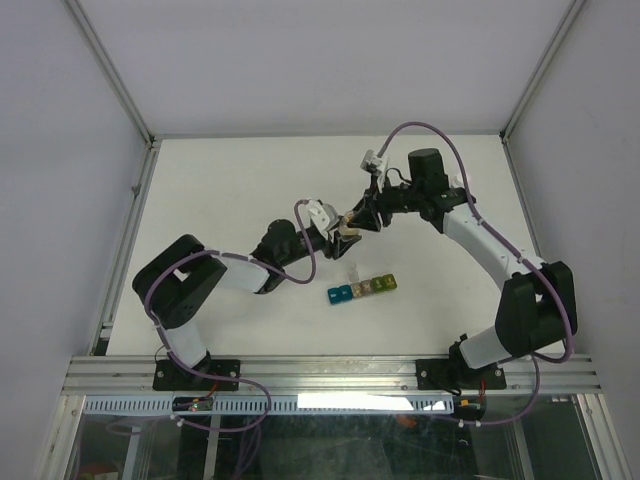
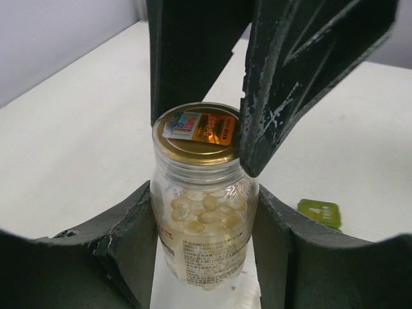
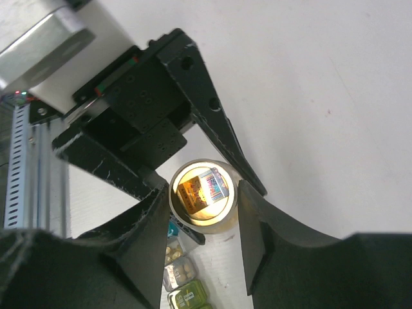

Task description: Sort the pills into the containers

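Pills (image 2: 205, 215) fill our upright bottle (image 2: 203, 225), gold cap (image 2: 199, 134) up, pinched by our left claw (image 2: 205, 257); our right claw (image 3: 205, 222) clasps that cap above the containers (image 1: 362, 288).

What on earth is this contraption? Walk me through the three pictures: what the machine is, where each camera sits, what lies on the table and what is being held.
Two robot arms are bolted at the near edge of a white table. The overhead picture looks down from above and behind them; the other two come from cameras on each wrist. The left gripper is shut on a small clear bottle of pale pills, holding its body. The right gripper sits on either side of the bottle's gold cap, as if to unscrew it, though the pictures do not settle whether it is gripping. On the table lies a strip of coloured cells, the containers for sorting.
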Controlling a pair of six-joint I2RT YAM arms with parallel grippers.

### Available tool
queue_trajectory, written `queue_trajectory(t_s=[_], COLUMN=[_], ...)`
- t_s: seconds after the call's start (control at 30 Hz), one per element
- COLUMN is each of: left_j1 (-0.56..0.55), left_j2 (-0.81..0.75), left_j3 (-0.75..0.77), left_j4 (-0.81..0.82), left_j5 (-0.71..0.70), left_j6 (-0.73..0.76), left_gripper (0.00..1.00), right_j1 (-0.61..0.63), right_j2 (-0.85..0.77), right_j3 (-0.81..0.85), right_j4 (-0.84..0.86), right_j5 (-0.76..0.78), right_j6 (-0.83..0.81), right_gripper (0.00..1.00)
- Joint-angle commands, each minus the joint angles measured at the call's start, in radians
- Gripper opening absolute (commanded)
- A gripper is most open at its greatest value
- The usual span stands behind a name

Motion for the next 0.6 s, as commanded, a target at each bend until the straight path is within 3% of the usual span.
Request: queue_trajectory(t_s=[0.0,0.07,0.1,0.23,0.27,0.47,0.57], left_j1=[-0.015,-0.014,-0.015,-0.006,-0.003,0.022,0.035], left_j2=[-0.049,-0.044,-0.042,-0.035,-0.035,-0.032,-0.009], left_j3=[0.080,0.089,0.095,0.105,0.108,0.088,0.110], left_j4=[-0.003,-0.025,-0.037,-0.057,-0.062,0.011,0.002], left_j5=[-0.283,-0.285,-0.268,-0.114,-0.080,0.194,0.416], left_j6=[0.067,0.064,0.069,0.078,0.073,0.049,0.043], left_gripper=[0.00,0.00,0.00,0.00,0.00,0.00,0.00], right_j1=[0.020,0.017,0.010,-0.050,-0.075,-0.207,-0.224], right_j2=[0.000,-0.015,-0.024,-0.085,-0.112,-0.216,-0.225], right_j3=[0.022,0.021,0.023,0.060,0.057,0.032,0.015], right_j4=[0.033,0.044,0.045,-0.025,-0.031,-0.173,-0.318], right_j5=[0.216,0.222,0.193,-0.013,-0.053,-0.239,-0.356], right_j6=[0.140,0.142,0.138,0.067,0.061,-0.222,-0.488], right_gripper=[0.18,0.20,0.27,0.94,0.98,0.99,0.99])
